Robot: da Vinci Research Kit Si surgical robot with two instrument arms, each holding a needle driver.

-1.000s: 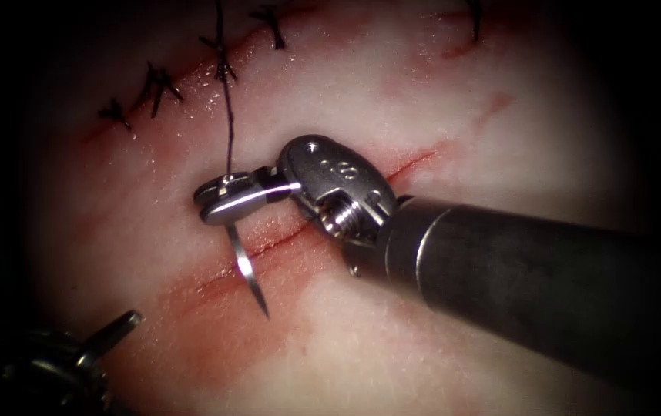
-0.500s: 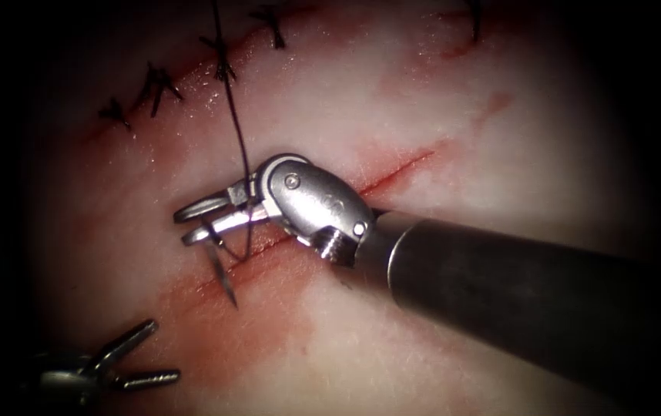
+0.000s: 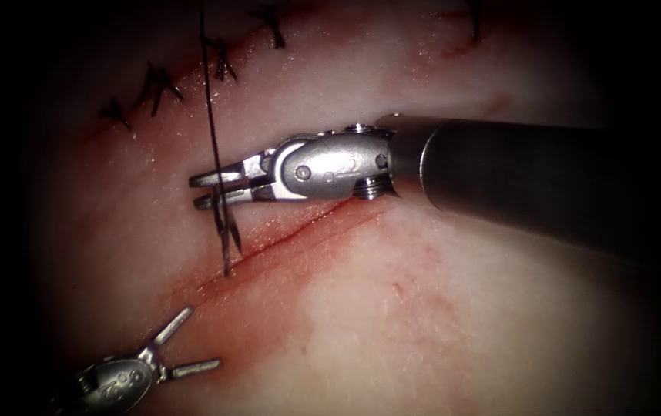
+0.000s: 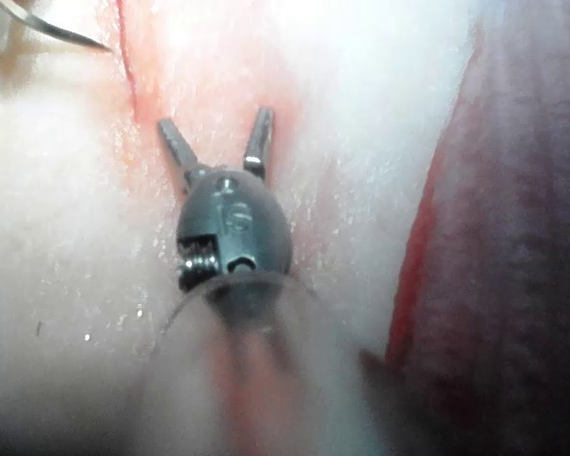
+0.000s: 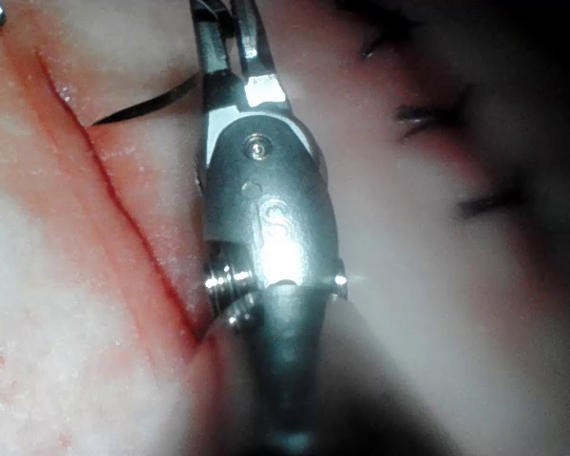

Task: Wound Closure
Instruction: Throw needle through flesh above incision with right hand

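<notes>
My right tool reaches in from the right, jaws shut on the curved needle near its thread end. The needle hangs down on the left side of the cut. Its tip sits at the cut's edge, and I cannot tell whether it has entered the tissue. Dark thread loops down from the jaws to the cut, then runs up past them. My left tool is low on the left, below the cut's end, jaws open and holding nothing. The left wrist view shows those open jaws just short of the cut.
A second, closed cut with several dark stitches crosses the tissue at upper left. Red fluid stains the tissue around the open cut's left end. The right tool's thick shaft covers the cut's right part.
The right tool's shaft swung upward onto the cut's right part and the wrist rolled, turning the needle from slanting down-right to nearly upright. The left tool moved up and right, its jaws spread.
</notes>
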